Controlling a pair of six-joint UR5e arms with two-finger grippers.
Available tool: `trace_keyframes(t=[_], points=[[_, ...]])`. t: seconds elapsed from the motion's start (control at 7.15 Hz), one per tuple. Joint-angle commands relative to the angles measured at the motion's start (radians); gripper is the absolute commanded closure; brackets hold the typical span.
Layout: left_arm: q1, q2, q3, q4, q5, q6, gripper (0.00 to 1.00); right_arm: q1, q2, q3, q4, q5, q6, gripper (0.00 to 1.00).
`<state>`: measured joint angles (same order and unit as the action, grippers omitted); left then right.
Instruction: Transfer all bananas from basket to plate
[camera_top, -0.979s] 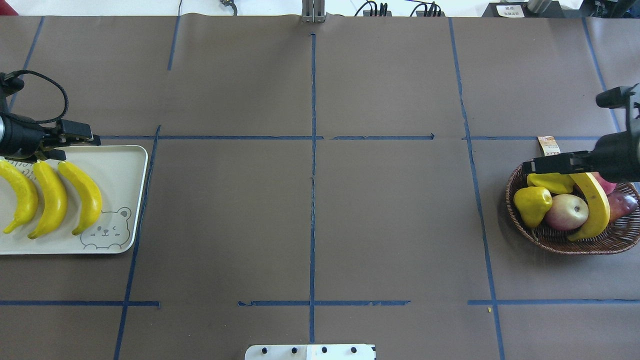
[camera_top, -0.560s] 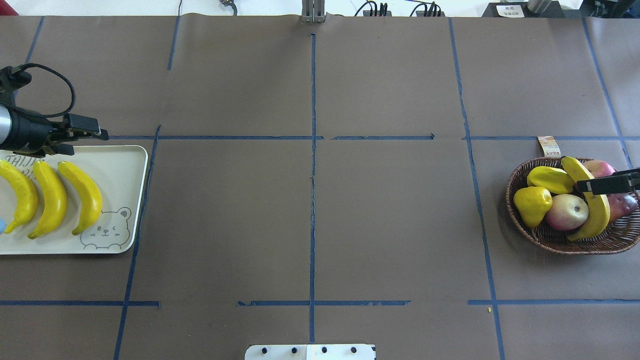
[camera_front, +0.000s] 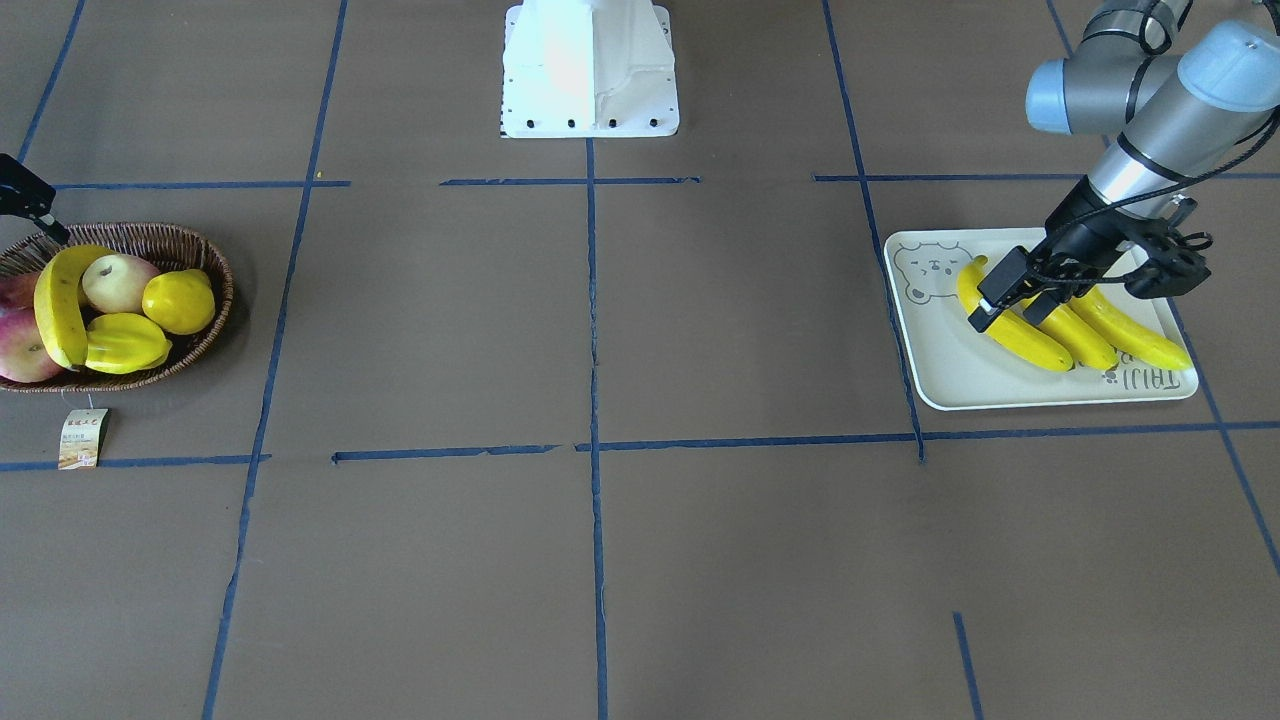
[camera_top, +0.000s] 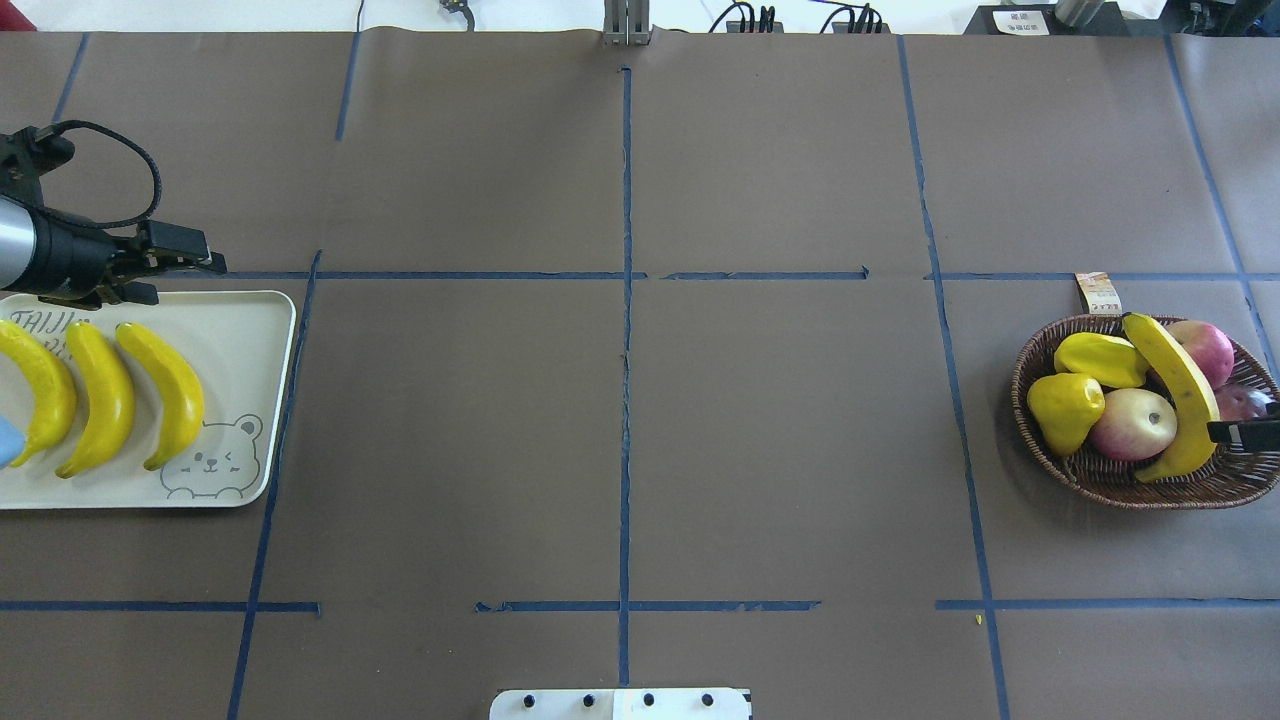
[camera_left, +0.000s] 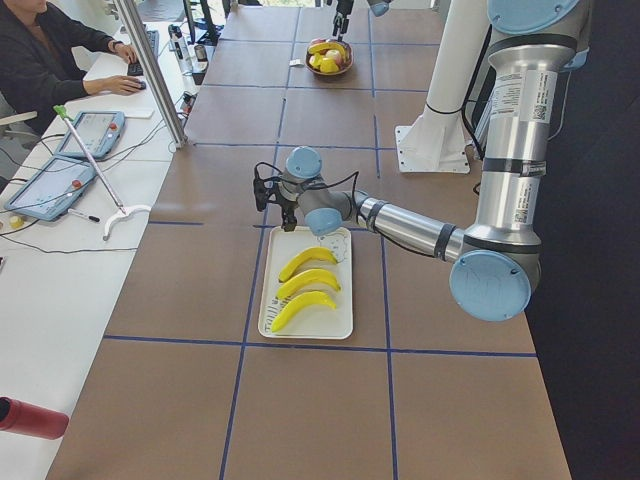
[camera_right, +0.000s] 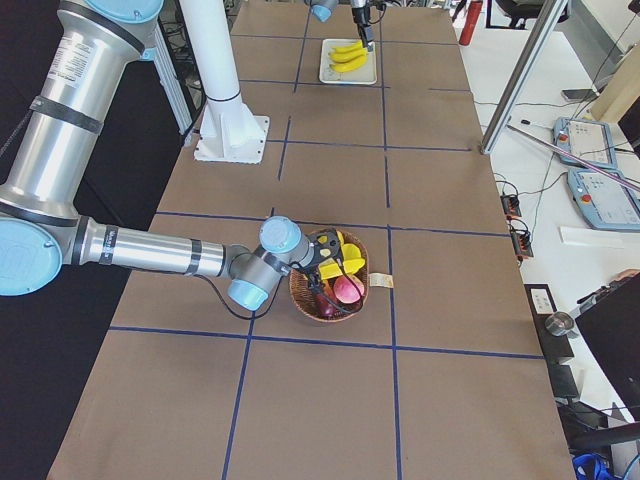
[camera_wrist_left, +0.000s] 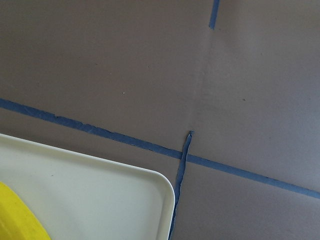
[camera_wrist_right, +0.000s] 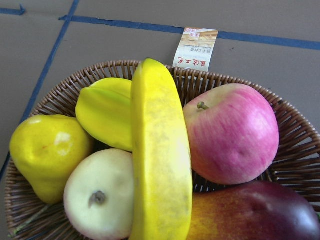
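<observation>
Both arms: reaching outward, wrists low.
The left gripper is hanging with jaws parted, gripping nothing; the right gripper is showing one finger only at the view's edge, spacing unreadable.

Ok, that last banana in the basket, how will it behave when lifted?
Probably stiff: the banana bridges the fruit beneath without sagging. Its smooth curved skin may slip or swivel in a two-finger pinch. Resting atop the rounded pale apple and starfruit, it could rock if nudged.
</observation>
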<state>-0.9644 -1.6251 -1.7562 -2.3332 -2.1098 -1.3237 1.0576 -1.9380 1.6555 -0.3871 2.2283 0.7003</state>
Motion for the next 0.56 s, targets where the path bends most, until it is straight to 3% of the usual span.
trace_keyframes(t=[0.0, 0.42], points=[[0.007, -0.001, 0.001, 0.0, 0.001, 0.0, 0.01, -0.001, 0.04, -0.048, 0.004, 0.004, 0.001, 0.0], [0.007, -0.002, 0.004, 0.0, 0.001, 0.0, 0.01, -0.001, 0.054, -0.065, 0.005, 0.052, 0.002, 0.02]])
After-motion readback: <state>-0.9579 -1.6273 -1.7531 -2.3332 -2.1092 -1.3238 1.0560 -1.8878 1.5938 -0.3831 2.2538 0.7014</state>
